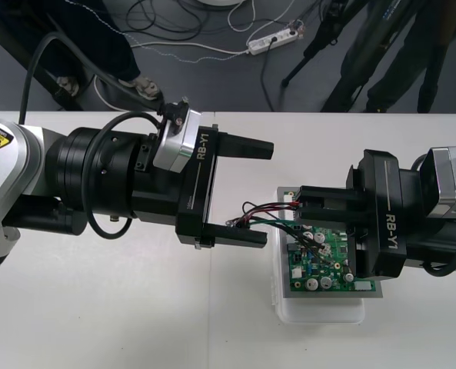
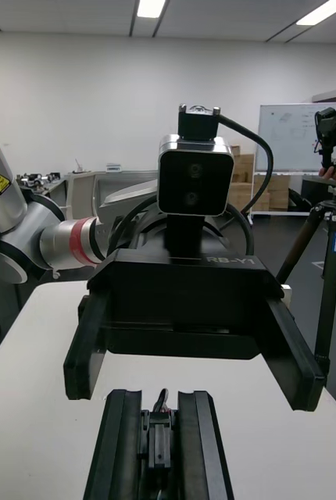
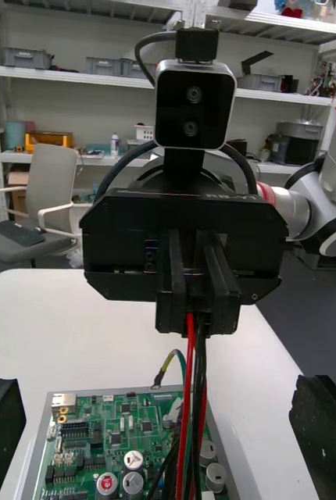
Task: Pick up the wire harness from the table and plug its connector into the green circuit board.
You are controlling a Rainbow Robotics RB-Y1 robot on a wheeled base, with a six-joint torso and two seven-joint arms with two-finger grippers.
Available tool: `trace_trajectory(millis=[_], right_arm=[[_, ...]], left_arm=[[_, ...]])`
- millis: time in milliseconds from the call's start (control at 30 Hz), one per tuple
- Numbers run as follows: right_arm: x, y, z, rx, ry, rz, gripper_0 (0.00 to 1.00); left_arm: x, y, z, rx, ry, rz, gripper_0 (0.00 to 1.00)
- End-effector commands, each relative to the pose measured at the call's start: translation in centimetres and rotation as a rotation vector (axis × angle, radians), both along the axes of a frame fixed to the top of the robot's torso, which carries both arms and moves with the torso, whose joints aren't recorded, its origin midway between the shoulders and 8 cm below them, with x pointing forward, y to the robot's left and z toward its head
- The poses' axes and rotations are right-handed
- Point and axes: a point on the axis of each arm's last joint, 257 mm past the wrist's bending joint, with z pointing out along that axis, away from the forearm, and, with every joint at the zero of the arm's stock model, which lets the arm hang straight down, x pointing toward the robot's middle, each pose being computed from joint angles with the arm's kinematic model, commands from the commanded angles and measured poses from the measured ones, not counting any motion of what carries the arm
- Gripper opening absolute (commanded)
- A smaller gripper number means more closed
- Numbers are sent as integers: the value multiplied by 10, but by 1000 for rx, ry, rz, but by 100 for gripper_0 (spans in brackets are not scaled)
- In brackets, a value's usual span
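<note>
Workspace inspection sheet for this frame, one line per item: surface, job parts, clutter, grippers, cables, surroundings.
Surface: plain light table, carrying the white base.
Job's things: green circuit board on the base; harness wires run from the right gripper's fingers down across the board; plug sits between those fingers; it is not seated.
Clutter: nothing seen.
Grippers: right gripper shut on the plug in the air, well above the board; left gripper open, facing it beside the board.
Cables: black cable loops at the left arm's wrist.
Surroundings: dark floor beyond the table, with loose cables and a power strip.
</note>
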Motion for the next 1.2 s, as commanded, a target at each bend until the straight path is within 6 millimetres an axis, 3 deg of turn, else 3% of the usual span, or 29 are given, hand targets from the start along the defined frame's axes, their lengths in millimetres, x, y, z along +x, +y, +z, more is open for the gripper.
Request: trace_trajectory(millis=[33, 333, 1100, 1133, 1167, 1200], right_arm=[[-10, 5, 3, 28, 33, 32, 0], [-10, 5, 3, 28, 29, 31, 0], [-10, 5, 6, 35, 16, 30, 0], [-10, 5, 6, 36, 17, 31, 0], [-10, 5, 6, 36, 16, 30, 0], [-10, 5, 6, 35, 14, 31, 0]], left_arm=[[-20, -14, 10, -17, -37, -84, 100], [-28, -23, 14, -44, -36, -110, 100], [-30, -24, 18, -53, -41, -120, 100], [-31, -24, 18, -55, -42, -120, 83], [-31, -25, 18, -56, -44, -121, 31], [-31, -25, 19, -56, -45, -122, 7]])
